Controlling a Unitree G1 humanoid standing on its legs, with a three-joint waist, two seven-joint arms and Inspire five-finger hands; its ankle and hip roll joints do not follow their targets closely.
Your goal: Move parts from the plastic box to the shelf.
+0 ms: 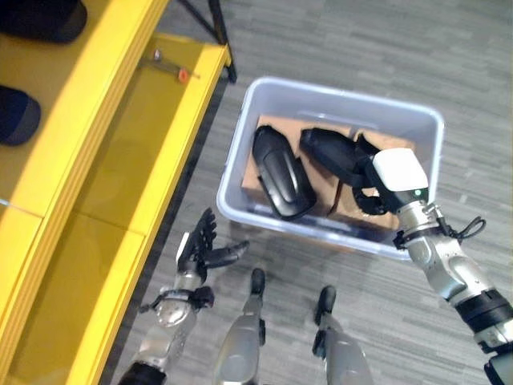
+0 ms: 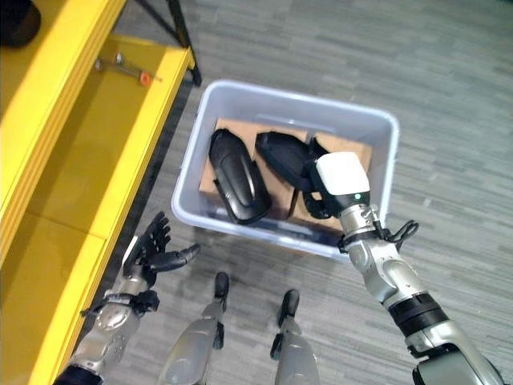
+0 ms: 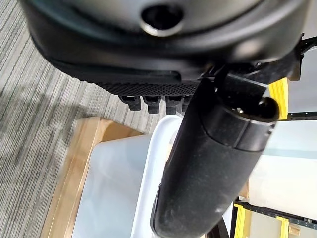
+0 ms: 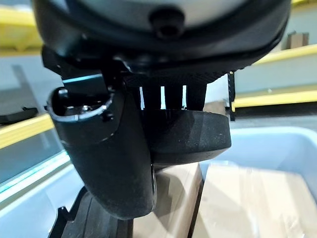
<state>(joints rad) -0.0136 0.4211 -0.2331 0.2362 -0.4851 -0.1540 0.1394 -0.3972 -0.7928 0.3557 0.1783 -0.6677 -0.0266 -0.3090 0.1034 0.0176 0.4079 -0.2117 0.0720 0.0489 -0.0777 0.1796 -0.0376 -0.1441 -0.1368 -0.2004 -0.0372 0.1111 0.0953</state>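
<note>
No readable text, labels, numbers or signs on anything.

Grey striped carpet floor (image 1: 337,48)

Bright, even overhead light with soft shadows. Mild glare on yellow shelf (image 1: 120,160). Wrist views blurred close up, backgrounds defocused.

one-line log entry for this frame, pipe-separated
stage: picking in plastic box | right hand: shut on black part | left hand: open, idle near shelf | second black part: in box
</note>
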